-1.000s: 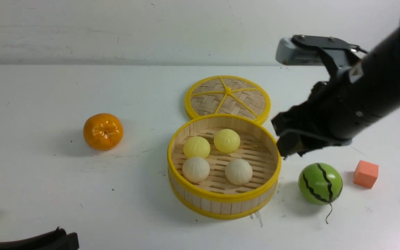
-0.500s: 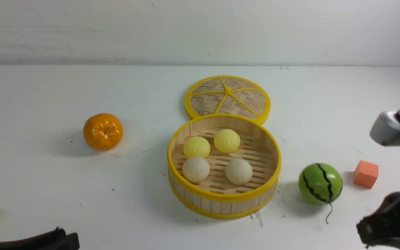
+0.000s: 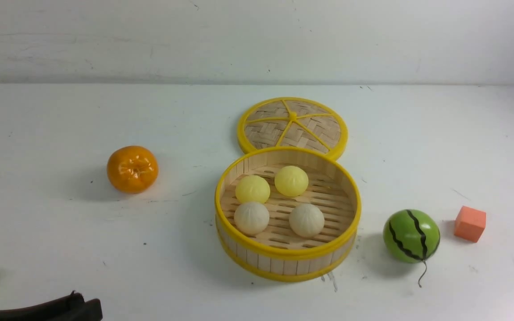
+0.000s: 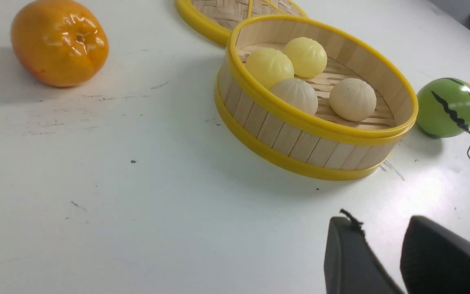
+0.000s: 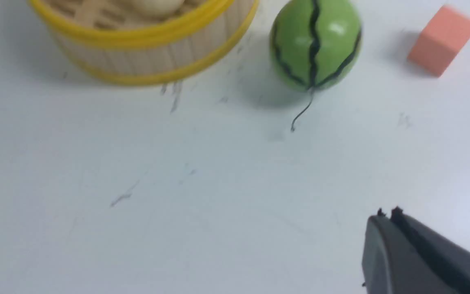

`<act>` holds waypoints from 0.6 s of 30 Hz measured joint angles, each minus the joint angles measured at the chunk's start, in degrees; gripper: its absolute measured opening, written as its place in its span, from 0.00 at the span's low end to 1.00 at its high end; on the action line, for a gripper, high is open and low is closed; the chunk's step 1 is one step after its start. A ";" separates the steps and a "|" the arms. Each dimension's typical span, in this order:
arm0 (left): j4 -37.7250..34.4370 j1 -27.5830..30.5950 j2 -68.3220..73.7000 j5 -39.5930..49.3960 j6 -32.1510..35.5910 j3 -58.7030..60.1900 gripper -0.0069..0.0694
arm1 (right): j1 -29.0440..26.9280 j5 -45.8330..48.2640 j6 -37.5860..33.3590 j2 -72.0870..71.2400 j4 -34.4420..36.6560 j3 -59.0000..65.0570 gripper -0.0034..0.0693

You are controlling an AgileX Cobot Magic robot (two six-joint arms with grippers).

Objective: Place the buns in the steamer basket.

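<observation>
Four buns (image 3: 278,206) sit inside the steamer basket (image 3: 287,254), well ahead of both empty tools: left tool (image 4: 380,245) narrowly parted, right tool (image 5: 386,223) pinched closed. Loading looks finished; no loose bun remains to grasp.

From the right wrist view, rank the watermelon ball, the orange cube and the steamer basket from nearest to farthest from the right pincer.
1. Watermelon ball: nearest to the right pincer, on the bare table between the other two.
2. Orange cube: beyond the ball, on its side away from the basket.
3. Steamer basket: farthest, on the ball's other side, only partly in frame.
</observation>
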 joint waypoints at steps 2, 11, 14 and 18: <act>0.00 0.00 0.00 0.00 0.00 0.00 0.35 | -2.72 -6.44 0.00 -7.12 -1.15 7.38 0.03; 0.00 0.00 0.00 0.00 0.00 0.00 0.35 | -15.74 -16.99 0.20 -29.10 -0.98 27.25 0.03; 0.00 0.00 0.00 0.14 0.00 0.00 0.35 | -16.54 -16.84 0.20 -29.67 -0.39 27.25 0.03; 0.00 0.00 0.00 0.21 0.00 0.00 0.35 | -16.66 -16.84 0.20 -29.67 -0.21 27.25 0.03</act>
